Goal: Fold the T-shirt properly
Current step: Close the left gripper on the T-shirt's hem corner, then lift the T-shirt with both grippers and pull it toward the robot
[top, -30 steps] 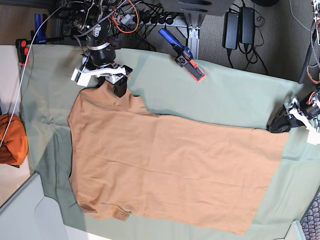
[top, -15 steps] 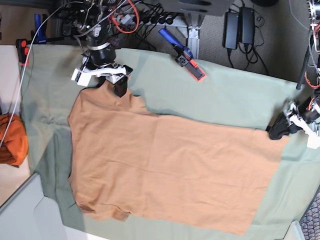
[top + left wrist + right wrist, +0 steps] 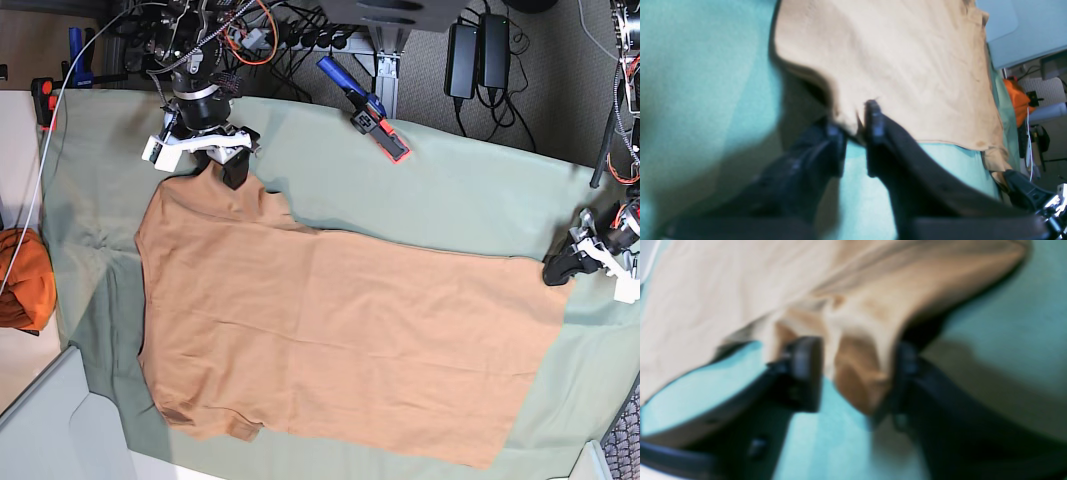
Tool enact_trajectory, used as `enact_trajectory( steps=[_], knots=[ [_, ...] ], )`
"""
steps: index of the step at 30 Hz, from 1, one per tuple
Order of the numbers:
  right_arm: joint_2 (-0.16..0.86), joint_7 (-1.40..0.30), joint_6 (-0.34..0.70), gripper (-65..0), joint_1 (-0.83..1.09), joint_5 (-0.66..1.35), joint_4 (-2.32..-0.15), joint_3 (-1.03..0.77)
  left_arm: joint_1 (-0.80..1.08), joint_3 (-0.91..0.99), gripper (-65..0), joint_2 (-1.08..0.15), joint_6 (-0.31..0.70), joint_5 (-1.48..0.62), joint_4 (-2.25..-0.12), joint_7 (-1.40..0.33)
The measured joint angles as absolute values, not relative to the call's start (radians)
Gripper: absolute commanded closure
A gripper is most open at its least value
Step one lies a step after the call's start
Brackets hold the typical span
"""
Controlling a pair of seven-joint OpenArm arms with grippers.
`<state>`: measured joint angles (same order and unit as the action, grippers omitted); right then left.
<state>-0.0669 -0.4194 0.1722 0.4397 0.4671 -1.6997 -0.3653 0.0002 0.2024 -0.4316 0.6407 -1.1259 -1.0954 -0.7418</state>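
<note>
green cloth [image 3: 460, 195] covered the counter; left pincer [image 3: 855, 128] pinched the t-shirt [image 3: 330, 340] hem corner, right pincer [image 3: 857, 373] half-closed around a sleeve fold.

Right wrist view: wholly blurred; the right pincer [image 3: 853, 380] and the T-shirt [image 3: 853, 316] fold between its fingers show no sharp edges.
Left wrist view: left pincer [image 3: 853, 140] bases cut by the lower edge.
Base view: orange cloth bundle [image 3: 20, 278] cropped at left.

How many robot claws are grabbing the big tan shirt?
2. The left gripper pinches the T-shirt at its hem corner; the right gripper straddles bunched fabric by the sleeve.
</note>
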Motion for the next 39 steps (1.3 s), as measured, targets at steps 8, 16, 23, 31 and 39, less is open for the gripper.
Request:
enact_trajectory(
  steps=[8,16,23,31,39],
  knots=[
    [-0.067,-0.416,0.173,0.0,0.443,0.47,-1.698,-0.366,0.009,0.201,0.0,-0.438,0.69,-1.123,-1.093,-0.721],
    [-0.065,-0.417,0.173,0.0,0.44,0.458,-1.699,-0.366,0.011,0.197,0.0,-0.458,0.69,-1.153,-1.089,-0.711],
    [-0.047,-0.539,0.173,0.0,0.439,0.454,-1.739,-0.397,0.017,0.198,0.0,-0.48,0.688,-1.198,-1.086,-0.788],
    [-0.006,-0.603,0.183,0.0,0.448,0.507,-1.85,-0.473,0.02,0.2,0.0,-0.485,0.688,-1.301,-1.086,-0.826],
    [0.015,-0.607,0.184,0.0,0.374,0.524,-1.857,-0.475,-0.048,0.198,0.0,-0.464,0.688,-1.273,-1.086,-0.822]
  ],
)
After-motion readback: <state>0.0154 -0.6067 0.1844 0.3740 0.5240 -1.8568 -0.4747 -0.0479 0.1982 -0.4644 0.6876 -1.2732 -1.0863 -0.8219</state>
